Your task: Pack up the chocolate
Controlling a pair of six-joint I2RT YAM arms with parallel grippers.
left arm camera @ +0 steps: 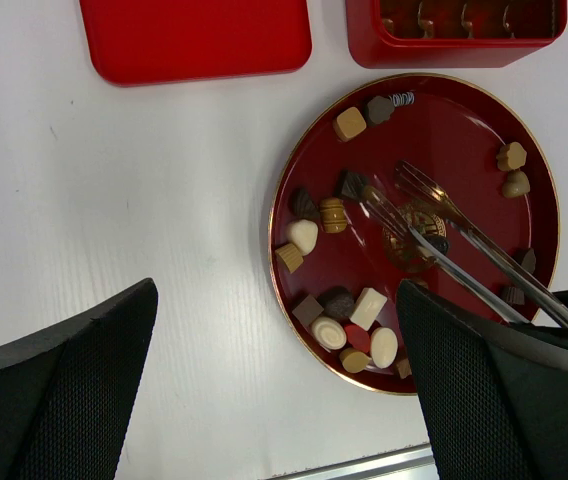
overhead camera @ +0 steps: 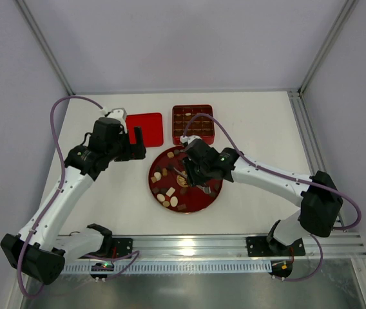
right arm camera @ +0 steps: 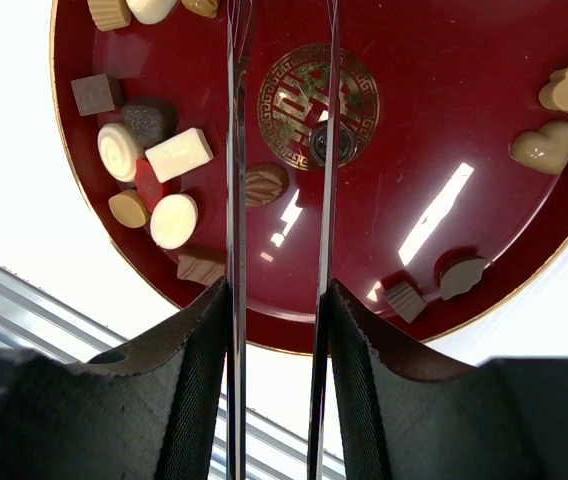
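Note:
Several chocolate pieces (overhead camera: 169,193), dark, light brown and cream, lie on a round red plate (overhead camera: 205,193). Most cluster at its left side (left arm camera: 354,325), with a few at the right rim (right arm camera: 564,90). My right gripper (right arm camera: 279,300) is shut on metal tongs (right arm camera: 234,150), whose two arms stay spread over the plate (right arm camera: 444,120). A small dark piece (right arm camera: 322,146) lies on the gold emblem by the right tong arm. In the top view the right gripper (overhead camera: 196,174) hovers over the plate's middle. My left gripper (left arm camera: 274,380) is open and empty, above the table left of the plate (left arm camera: 464,130).
A red box (overhead camera: 192,123) with a grid of compartments stands behind the plate; its near wall shows in the left wrist view (left arm camera: 454,45). A flat red lid (overhead camera: 144,129) lies left of it. An aluminium rail (overhead camera: 234,248) runs along the near table edge.

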